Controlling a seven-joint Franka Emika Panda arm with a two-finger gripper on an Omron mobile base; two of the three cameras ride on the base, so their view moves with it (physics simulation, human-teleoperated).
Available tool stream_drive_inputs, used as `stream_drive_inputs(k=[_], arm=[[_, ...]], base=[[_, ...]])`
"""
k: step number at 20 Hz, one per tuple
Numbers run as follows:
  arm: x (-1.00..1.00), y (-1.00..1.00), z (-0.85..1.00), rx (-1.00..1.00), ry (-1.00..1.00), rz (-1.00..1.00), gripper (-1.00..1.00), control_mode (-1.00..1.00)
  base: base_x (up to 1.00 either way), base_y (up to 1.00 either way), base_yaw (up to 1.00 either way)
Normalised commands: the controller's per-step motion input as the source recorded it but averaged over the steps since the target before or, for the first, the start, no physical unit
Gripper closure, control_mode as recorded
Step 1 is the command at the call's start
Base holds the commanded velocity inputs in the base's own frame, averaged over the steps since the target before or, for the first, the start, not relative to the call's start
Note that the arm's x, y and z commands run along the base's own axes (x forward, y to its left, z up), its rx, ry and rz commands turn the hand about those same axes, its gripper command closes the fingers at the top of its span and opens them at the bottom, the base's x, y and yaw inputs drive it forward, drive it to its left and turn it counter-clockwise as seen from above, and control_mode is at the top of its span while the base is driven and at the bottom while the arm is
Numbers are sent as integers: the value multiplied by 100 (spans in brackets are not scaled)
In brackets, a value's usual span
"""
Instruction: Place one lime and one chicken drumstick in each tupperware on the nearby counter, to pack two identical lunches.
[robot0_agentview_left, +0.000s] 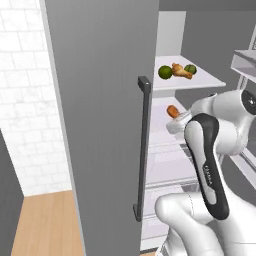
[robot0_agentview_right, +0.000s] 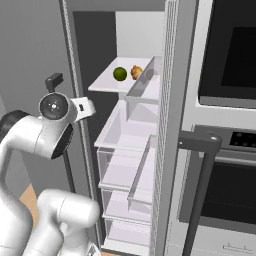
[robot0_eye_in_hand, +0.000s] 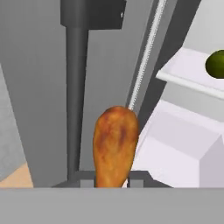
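My gripper (robot0_eye_in_hand: 113, 183) is shut on a chicken drumstick (robot0_eye_in_hand: 114, 146), orange-brown, its plump end pointing away from the hand. In the left base view that drumstick (robot0_agentview_left: 173, 111) hangs in front of the open fridge, just below the upper shelf. On the upper shelf (robot0_agentview_left: 210, 80) lie a lime (robot0_agentview_left: 165, 72), a second drumstick (robot0_agentview_left: 181, 71) and another lime (robot0_agentview_left: 190, 69). The right base view shows a lime (robot0_agentview_right: 120, 74) and the shelf drumstick (robot0_agentview_right: 136, 72). A lime (robot0_eye_in_hand: 215, 64) sits at the hand view's right edge. The tupperware and the counter are out of view.
The grey fridge door (robot0_agentview_left: 100, 125) with its dark bar handle (robot0_agentview_left: 144, 145) stands open close to the left of the hand. White drawers (robot0_agentview_right: 125, 170) fill the fridge below. An oven is at the right. Wood floor (robot0_agentview_left: 45, 225) lies at the lower left.
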Motion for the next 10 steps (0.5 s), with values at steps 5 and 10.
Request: stream_drive_inputs(k=[5, 10], arm=[[-30, 0, 13, -18, 56, -25, 100, -100], [-22, 5, -12, -16, 3, 0, 100, -100]], base=[[0, 0, 0], [0, 0, 0]])
